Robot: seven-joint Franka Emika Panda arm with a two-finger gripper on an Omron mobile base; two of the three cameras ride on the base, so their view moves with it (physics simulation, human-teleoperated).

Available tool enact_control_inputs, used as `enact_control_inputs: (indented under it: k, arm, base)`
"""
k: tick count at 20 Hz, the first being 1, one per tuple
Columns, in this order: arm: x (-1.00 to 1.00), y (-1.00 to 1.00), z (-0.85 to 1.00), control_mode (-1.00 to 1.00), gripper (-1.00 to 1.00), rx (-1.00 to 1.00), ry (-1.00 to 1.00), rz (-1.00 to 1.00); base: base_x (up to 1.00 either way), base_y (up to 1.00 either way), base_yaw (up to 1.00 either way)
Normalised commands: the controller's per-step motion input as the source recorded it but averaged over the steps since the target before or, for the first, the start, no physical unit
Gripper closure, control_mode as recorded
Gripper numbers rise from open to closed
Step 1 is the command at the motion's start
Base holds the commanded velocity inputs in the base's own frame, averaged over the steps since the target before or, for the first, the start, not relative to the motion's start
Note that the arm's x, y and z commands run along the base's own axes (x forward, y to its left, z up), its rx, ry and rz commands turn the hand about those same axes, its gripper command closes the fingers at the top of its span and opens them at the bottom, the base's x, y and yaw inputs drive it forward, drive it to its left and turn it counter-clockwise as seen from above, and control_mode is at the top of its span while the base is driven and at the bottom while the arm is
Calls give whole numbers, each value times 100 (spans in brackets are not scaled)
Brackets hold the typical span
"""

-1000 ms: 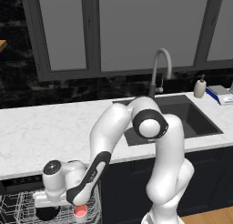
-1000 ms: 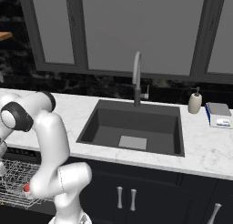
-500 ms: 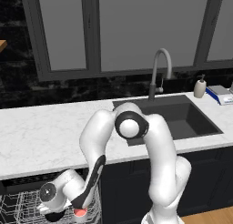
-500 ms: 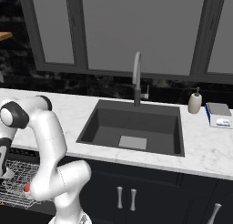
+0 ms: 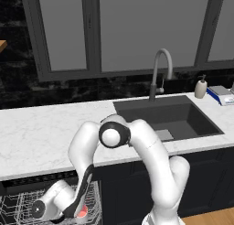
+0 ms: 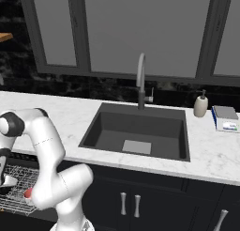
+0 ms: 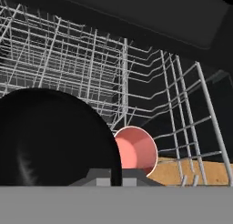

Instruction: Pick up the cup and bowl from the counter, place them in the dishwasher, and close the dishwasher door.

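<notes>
My arm has lowered a little further into the dishwasher [image 5: 27,206], so the bowl [image 7: 54,136] is almost placed. My pincer [image 7: 110,175] is clenched on the bowl's rim, just over the rack [image 7: 91,59]; the cup [image 7: 135,150] already sits beside it. Release next, then the door.

bowl [image 7: 54,136]: black | cup [image 7: 135,149]: red-pink inside, white rim | rack [image 7: 91,63]: white wire | counter [image 5: 41,132]: white marble, faint grey veins | sink [image 6: 136,131]: dark grey | soap bottle [image 6: 201,105]: cream | arm [image 5: 151,155]: white, dark joints
</notes>
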Motion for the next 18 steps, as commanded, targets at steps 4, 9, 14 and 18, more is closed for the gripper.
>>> enact_control_inputs:
  k: [4, 9, 14, 18]
  arm:
    - [18, 1, -38, -100, 100, -10, -15, -2]
    - [4, 8, -53, -100, 100, -10, -11, -2]
    - [0, 6, -30, -100, 100, -7, -8, -1]
    - [0, 12, -16, -100, -100, -6, -7, -1]
  base:
    - [0, 0, 0]
    - [0, 0, 0]
    - [0, 0, 0]
    - [0, 0, 0]
